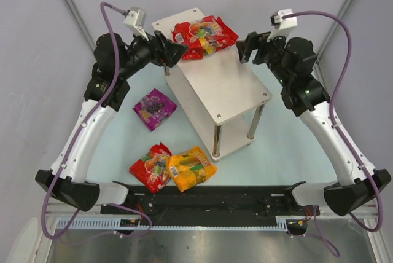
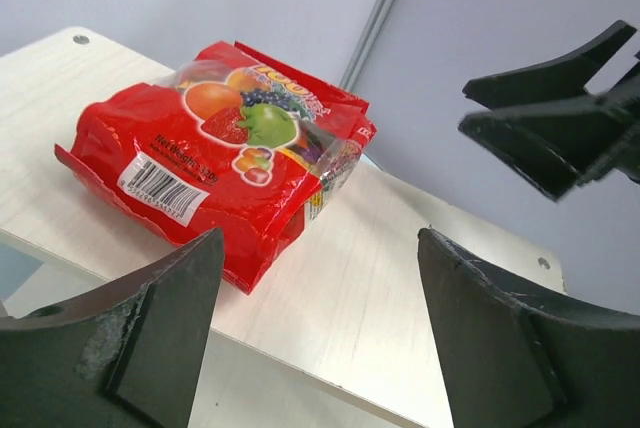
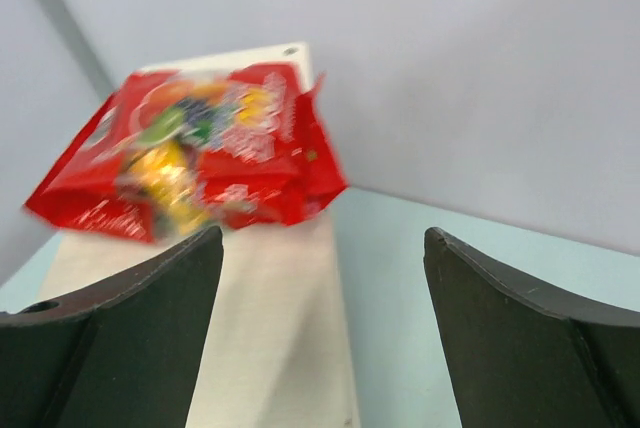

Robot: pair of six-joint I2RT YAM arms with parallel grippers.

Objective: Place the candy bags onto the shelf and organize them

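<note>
Barcode (image 2: 163, 188) and "Net Weight" print (image 2: 186, 152) (brand unreadable) mark the red bag (image 2: 225, 163).

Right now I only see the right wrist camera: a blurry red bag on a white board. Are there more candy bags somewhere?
Observer: Yes, three lie on the table: a purple bag, a second red bag and an orange-yellow bag.
Operator: Are the last two touching?
Observer: Yes, side by side, just in front of the shelf.
Operator: Where's my other arm?
Observer: The left gripper hangs open just left of the red bag on top.
</note>
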